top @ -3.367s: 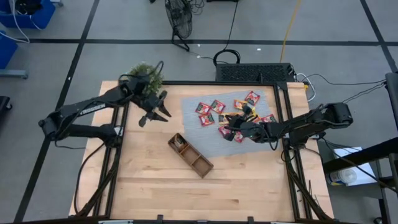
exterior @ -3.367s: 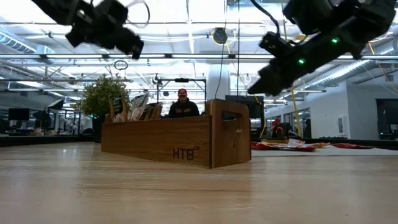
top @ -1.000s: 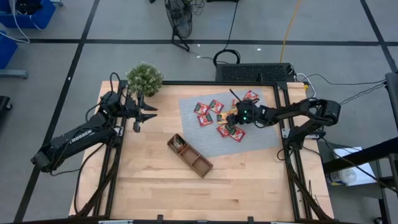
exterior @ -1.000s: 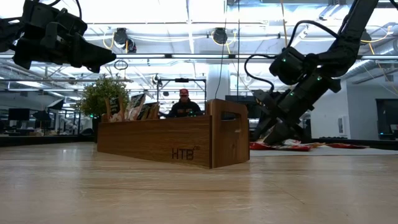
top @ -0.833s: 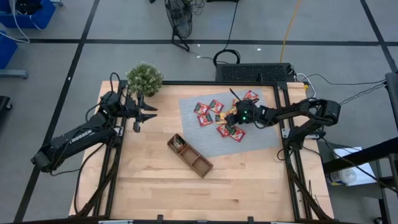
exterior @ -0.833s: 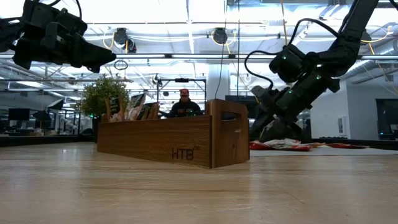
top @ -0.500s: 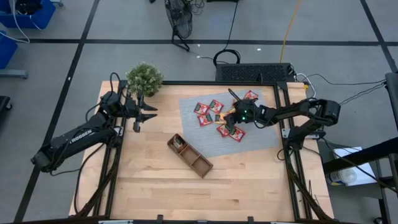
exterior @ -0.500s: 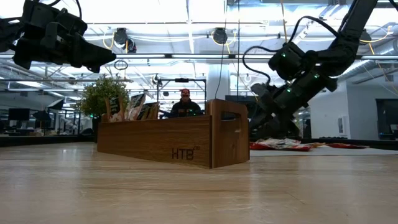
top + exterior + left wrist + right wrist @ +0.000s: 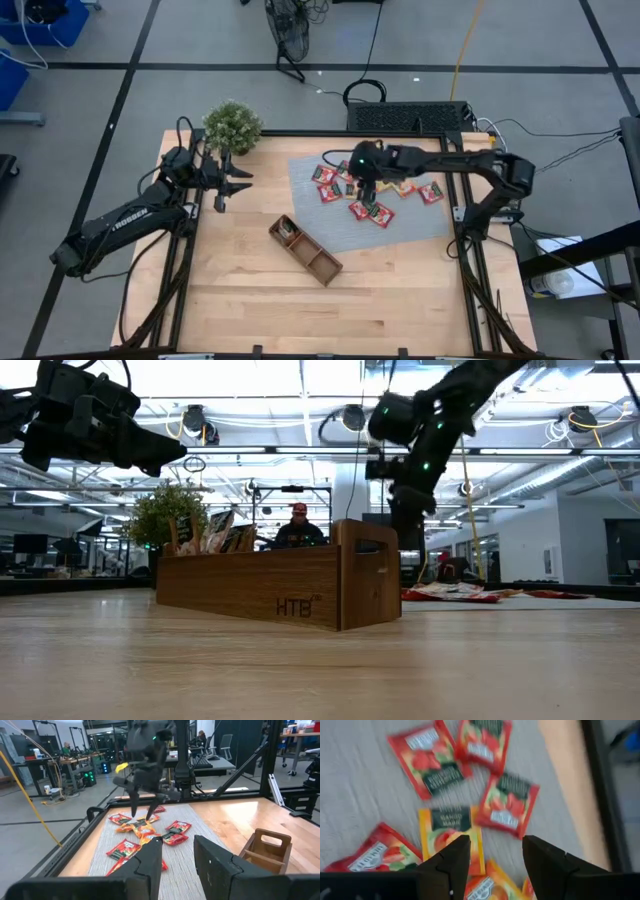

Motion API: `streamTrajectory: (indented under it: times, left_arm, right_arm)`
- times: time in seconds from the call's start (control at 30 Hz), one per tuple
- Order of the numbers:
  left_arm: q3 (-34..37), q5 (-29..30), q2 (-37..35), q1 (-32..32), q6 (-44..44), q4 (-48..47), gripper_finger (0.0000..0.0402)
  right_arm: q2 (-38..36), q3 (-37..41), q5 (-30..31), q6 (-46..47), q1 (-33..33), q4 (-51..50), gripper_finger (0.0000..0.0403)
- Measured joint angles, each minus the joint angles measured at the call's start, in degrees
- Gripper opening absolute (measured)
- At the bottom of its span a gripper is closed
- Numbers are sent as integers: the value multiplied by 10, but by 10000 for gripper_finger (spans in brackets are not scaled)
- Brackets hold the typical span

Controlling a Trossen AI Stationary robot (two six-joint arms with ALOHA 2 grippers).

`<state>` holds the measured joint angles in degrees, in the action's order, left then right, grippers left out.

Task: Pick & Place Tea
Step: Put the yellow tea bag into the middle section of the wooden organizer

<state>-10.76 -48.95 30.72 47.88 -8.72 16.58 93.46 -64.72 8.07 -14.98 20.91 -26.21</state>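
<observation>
Wood table (image 9: 240, 290) with a grey mat (image 9: 420, 225) stands in a big workshop, a small plant (image 9: 232, 125) at its back corner and a brown tray (image 9: 306, 250) near the middle. From above, the tea (image 9: 372, 211) lies spread on the mat, and the right gripper (image 9: 366, 190) hangs over it with fingers apart and nothing between them, while the left gripper (image 9: 238, 181) waits near the plant, fingers apart too. Only the low view shows a person (image 9: 294, 528) behind the tray, and both wrist views show orange sachets (image 9: 451, 834) among red ones.
</observation>
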Motion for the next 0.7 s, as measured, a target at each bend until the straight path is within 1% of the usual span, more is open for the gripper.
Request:
streamTrajectory:
  times: [0.2,0.3,0.4,0.53,0.6,0.7]
  left_arm:
    - [0,0,0,0,0,1,118]
    - [0,0,0,0,0,1,118]
    - [0,0,0,0,0,0,118]
    - [0,0,0,0,0,0,118]
    - [0,0,0,0,0,0,118]
    - [0,0,0,0,0,0,118]
  right_arm:
    - [82,-4,-80,18,2,-10,167]
    - [110,-4,-99,37,0,-11,173]
    - [122,-5,-97,42,1,-14,183]
    - [135,-6,-54,42,-1,-21,189]
    - [138,-6,-48,40,-1,-26,183]
    - [139,-5,-41,50,-1,-24,159]
